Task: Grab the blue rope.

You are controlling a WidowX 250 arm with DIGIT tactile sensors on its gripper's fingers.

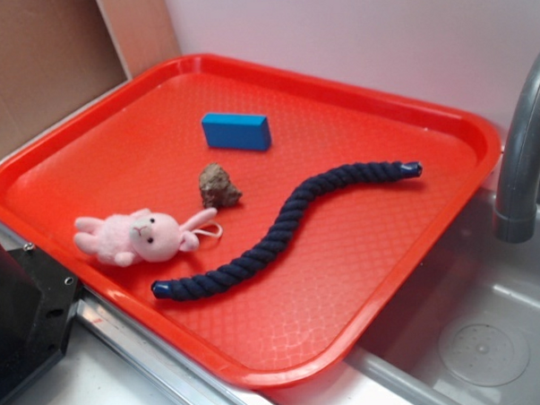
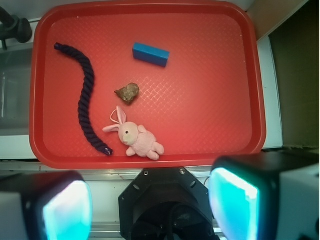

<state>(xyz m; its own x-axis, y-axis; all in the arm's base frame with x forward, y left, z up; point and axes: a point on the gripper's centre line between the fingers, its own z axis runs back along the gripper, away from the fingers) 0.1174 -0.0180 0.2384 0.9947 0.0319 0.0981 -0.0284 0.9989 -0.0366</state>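
Across the left of the wrist frame the blue rope (image 2: 86,97) lay on the red tray (image 2: 220,75). Your gripper (image 2: 150,205) hung spread, empty; you risked snagging the pink bunny (image 2: 136,140) beside its near end.

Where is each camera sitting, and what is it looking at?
Exterior: beside the red tray, looking down slantwise at it; a black robot part shows bottom left.
Wrist: on the arm high above, looking straight down; open gripper fingers frame the bottom.
Both show the blue rope, pink bunny, brown lump and blue block.
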